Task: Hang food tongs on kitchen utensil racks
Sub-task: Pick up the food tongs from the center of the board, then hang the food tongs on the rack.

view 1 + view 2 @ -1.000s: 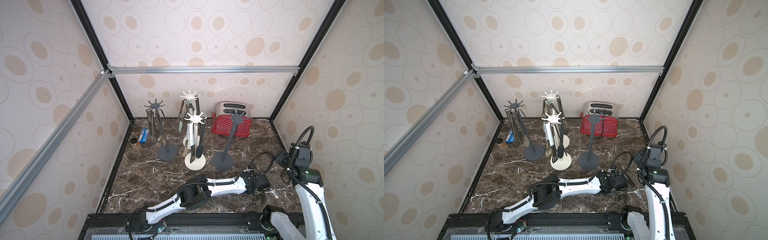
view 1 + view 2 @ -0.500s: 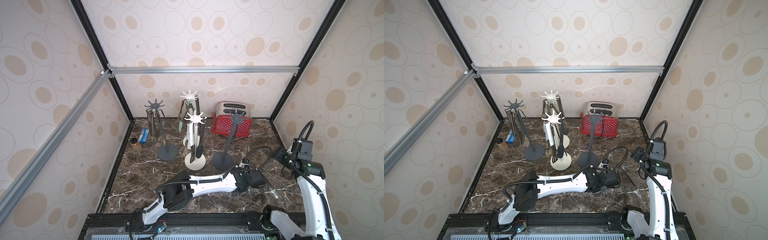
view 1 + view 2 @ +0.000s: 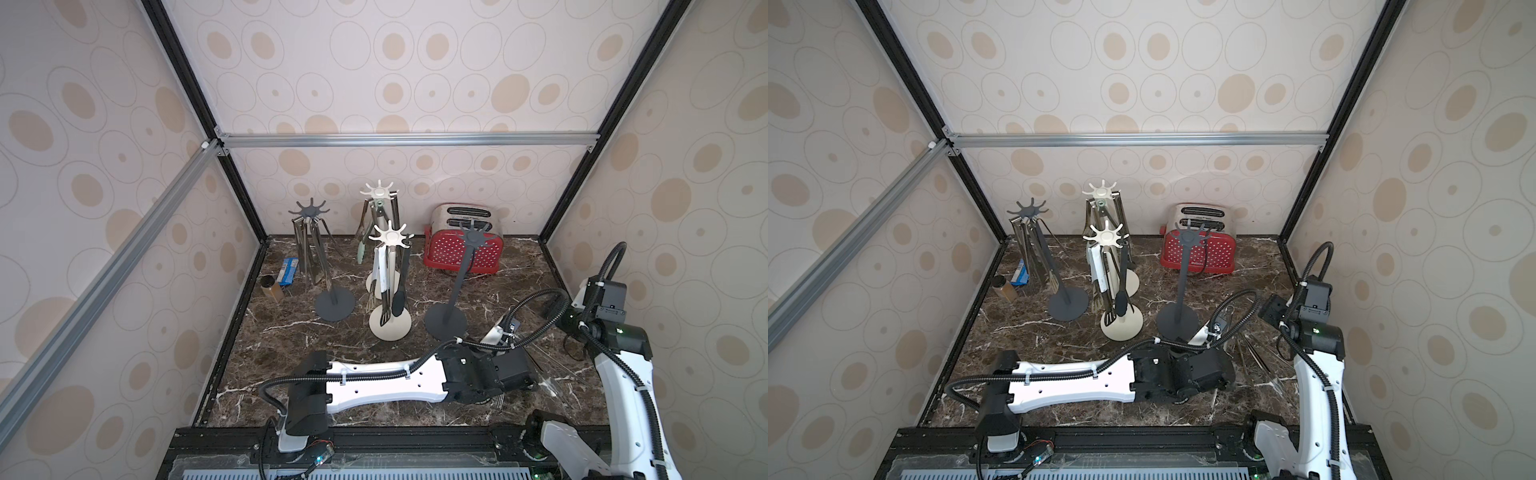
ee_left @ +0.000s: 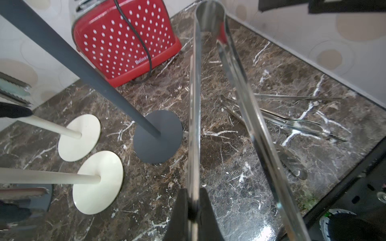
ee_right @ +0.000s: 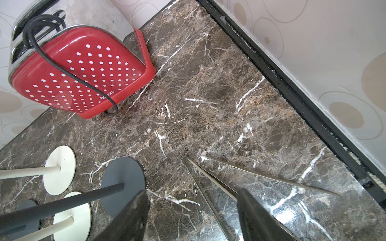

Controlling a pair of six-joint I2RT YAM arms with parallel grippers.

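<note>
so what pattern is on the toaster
The toaster is red with white polka dots, clearest in the right wrist view.

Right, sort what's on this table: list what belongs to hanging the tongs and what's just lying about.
Job: steel tongs clamped in the left tool; loose tongs on the marble top; empty dark grey rack; loaded dark grey rack; front cream rack; back cream rack.
Lying about: red toaster; blue packet; small brown jar.
</note>
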